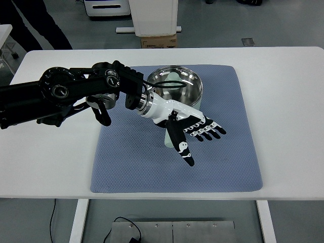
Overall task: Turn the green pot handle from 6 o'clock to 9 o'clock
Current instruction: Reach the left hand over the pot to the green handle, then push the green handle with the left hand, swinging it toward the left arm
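Here the left hand [195,130] sits over the middle of a blue-grey quilted mat [126,167], its black arm [61,93] reaching in from the picture's left edge. The hand is white with black finger segments. Its fingers [210,130] are stretched out flat and spread toward the right, and the thumb [181,144] points down toward the near edge of the mat. It holds nothing.

Just under the hand, a pale green handle [168,139] shows as a short strip between the thumb and the wrist. It runs toward the near side from the pot, which puts it at about six o'clock. The palm lies above it, but whether the hand touches it cannot be told from this view.

Directly behind the hand stands the pot [187,83], a round steel vessel with a shiny inside, resting on the far part of the mat. The white wrist crosses its near rim, and a thin black cable [164,83] loops over its left side.

The mat lies on a white table [283,101], which spreads well out to both sides of the hand. Beyond the table's far edge, behind the pot, a cardboard box [159,41] sits on the grey floor at the foot of a white cabinet [154,15]. Far off to the hand's left, a person's dark trouser legs [43,25] show at the picture's top corner.
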